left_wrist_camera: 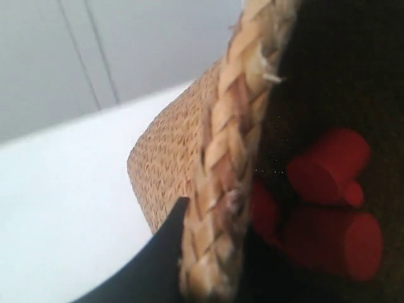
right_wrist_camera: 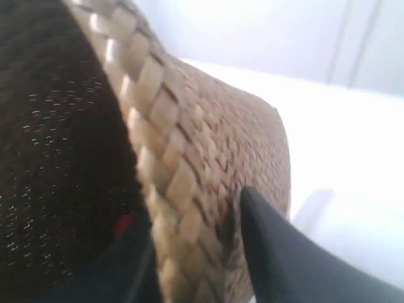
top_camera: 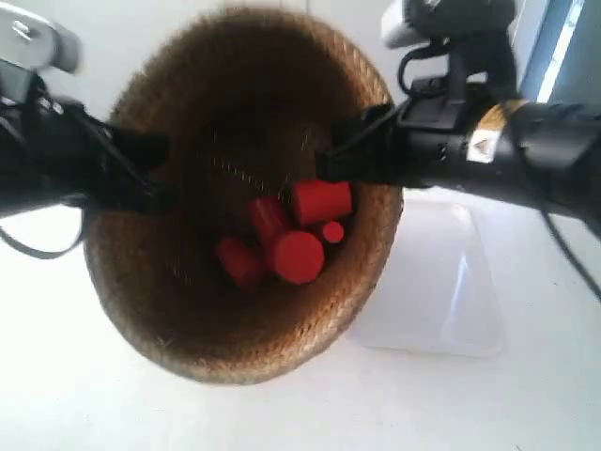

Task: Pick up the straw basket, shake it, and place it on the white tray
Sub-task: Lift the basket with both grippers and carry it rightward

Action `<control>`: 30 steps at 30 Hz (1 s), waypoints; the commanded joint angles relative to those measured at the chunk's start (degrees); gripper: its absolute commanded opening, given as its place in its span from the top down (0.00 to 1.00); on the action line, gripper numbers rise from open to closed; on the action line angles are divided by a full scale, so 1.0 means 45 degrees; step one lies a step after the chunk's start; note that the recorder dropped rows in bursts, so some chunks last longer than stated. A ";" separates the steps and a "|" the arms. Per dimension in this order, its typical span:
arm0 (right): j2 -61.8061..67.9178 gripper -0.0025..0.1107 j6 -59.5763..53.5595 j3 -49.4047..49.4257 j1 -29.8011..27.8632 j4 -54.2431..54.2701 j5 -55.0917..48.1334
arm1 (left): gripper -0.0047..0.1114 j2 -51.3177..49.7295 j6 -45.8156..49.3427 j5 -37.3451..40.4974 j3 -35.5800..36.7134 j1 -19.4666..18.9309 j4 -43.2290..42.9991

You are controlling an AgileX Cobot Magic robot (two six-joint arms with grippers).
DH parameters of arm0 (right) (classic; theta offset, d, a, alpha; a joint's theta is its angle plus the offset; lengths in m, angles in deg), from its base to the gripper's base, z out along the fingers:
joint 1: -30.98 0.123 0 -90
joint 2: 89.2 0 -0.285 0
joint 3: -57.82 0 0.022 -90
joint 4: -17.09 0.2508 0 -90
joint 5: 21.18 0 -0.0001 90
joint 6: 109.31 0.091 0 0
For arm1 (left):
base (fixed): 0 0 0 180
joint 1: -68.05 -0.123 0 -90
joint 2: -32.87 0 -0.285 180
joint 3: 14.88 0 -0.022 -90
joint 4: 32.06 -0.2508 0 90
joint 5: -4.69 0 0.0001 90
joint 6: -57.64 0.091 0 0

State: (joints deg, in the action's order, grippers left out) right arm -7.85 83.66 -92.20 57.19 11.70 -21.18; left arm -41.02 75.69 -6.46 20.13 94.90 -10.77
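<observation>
The straw basket [top_camera: 235, 319] hangs in the air, tilted so its mouth faces the exterior camera, with several red cylinders [top_camera: 296, 240] lying inside. My left gripper [left_wrist_camera: 211, 249] is shut on the braided rim [left_wrist_camera: 227, 145], one finger outside the wall and one inside. My right gripper [right_wrist_camera: 189, 246] is shut on the opposite rim [right_wrist_camera: 158, 126] the same way. The arm at the exterior view's left [top_camera: 84, 160] and the arm at the exterior view's right [top_camera: 451, 141] hold the two sides. The white tray [top_camera: 441, 282] lies on the table behind and to the right of the basket, partly hidden by it.
A white table [top_camera: 526, 404] spreads under the basket. A pale wall with panel seams [left_wrist_camera: 95, 57] stands behind. A blue-edged vertical strip [top_camera: 563, 47] shows at the exterior view's top right.
</observation>
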 commanded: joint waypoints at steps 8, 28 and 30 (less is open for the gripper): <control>0.0355 0.98 -0.0174 -0.0146 -0.0003 0.0102 0.0307 | 0.96 0.0225 0.0481 0.0231 -0.0282 0.0535 0.0162; -0.0594 0.98 -0.0732 -0.0742 -0.0616 0.1475 -0.0115 | 0.96 0.0099 0.1512 0.1784 -0.1249 0.0038 0.1472; -0.0283 0.98 -0.0732 -0.1609 -0.0762 0.1903 -0.2419 | 0.96 -0.0436 0.1788 0.4467 -0.2106 -0.0400 0.1348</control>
State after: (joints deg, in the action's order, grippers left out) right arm -13.01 80.62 -95.42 56.14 16.65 -24.30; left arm -38.66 81.60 -0.68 14.37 95.52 -6.28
